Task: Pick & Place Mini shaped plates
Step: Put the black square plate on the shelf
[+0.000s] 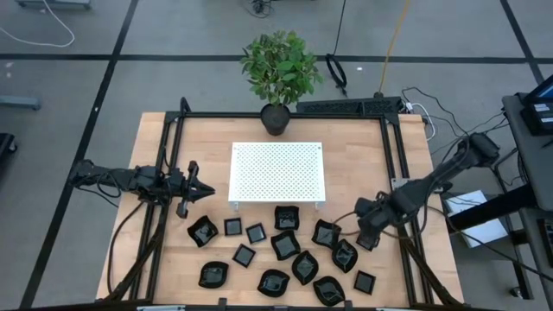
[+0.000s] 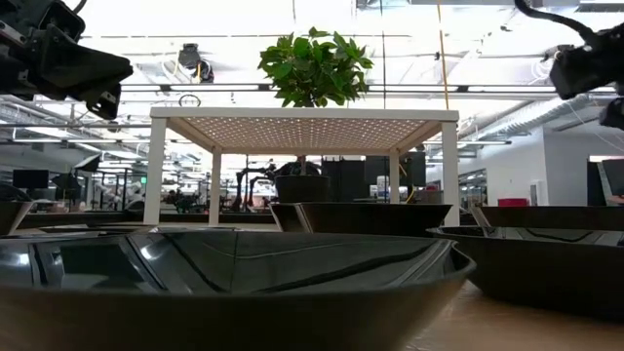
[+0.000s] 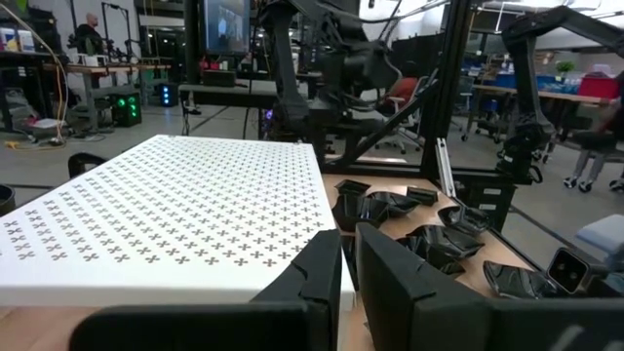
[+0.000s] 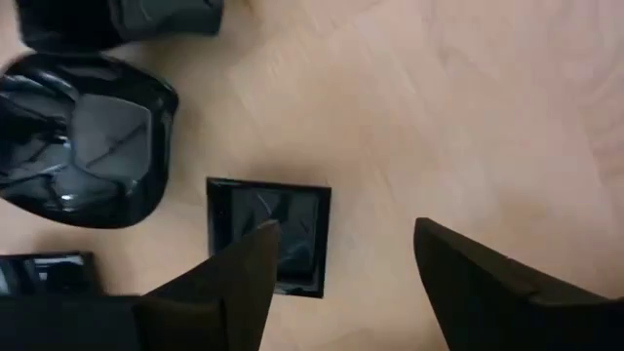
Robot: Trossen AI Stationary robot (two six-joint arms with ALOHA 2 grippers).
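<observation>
Several glossy black mini plates [image 1: 285, 246], square, leaf-shaped and rounded, lie flat on the wooden table between the white platform and the near edge. My right gripper [image 1: 368, 242] hovers open, pointing down, over the right end of the group. In its wrist view [image 4: 341, 258], a small square plate [image 4: 292, 210] lies beneath one finger and a rounded plate [image 4: 88, 136] beside it. My left gripper [image 1: 206, 188] is shut and empty, held level off the platform's left edge, fingers [image 3: 322, 268] pointing toward the table's right.
The white perforated platform [image 1: 276, 173] stands on legs at the table's middle, with a potted plant [image 1: 278, 69] behind it at the far edge. A black frame [image 1: 384, 147] runs along the table's sides. Bare wood [image 4: 468, 117] lies right of the square plate.
</observation>
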